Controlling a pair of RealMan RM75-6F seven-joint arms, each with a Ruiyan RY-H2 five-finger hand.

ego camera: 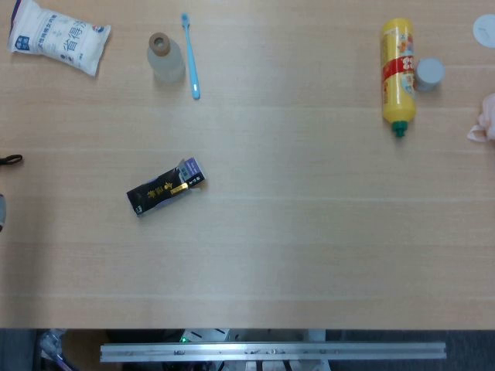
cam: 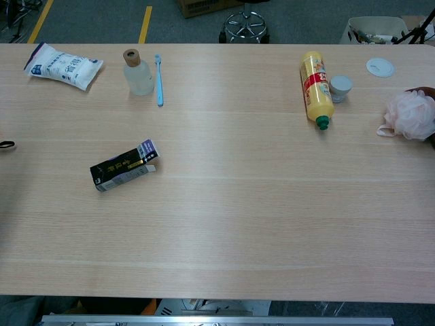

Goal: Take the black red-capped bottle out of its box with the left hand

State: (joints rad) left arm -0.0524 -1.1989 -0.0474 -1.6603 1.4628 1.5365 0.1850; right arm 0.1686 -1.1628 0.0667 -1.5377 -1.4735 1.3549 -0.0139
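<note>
A small black box (ego camera: 164, 188) with gold lettering lies on its side, left of the table's middle, also seen in the chest view (cam: 122, 165). The flap at its right end (ego camera: 191, 171) stands open and shows a pale inside. No black red-capped bottle shows in either view, and I cannot tell whether it is inside the box. Neither view shows a hand or an arm.
At the far left lie a white packet (ego camera: 58, 36), a clear cork-topped bottle (ego camera: 165, 58) and a blue toothbrush (ego camera: 190, 56). At the far right are a yellow green-capped bottle (ego camera: 397, 71), a small jar (ego camera: 429, 73), a white disc (cam: 380, 66) and a pink bath puff (cam: 412, 114). A black loop (ego camera: 10, 160) lies at the left edge.
</note>
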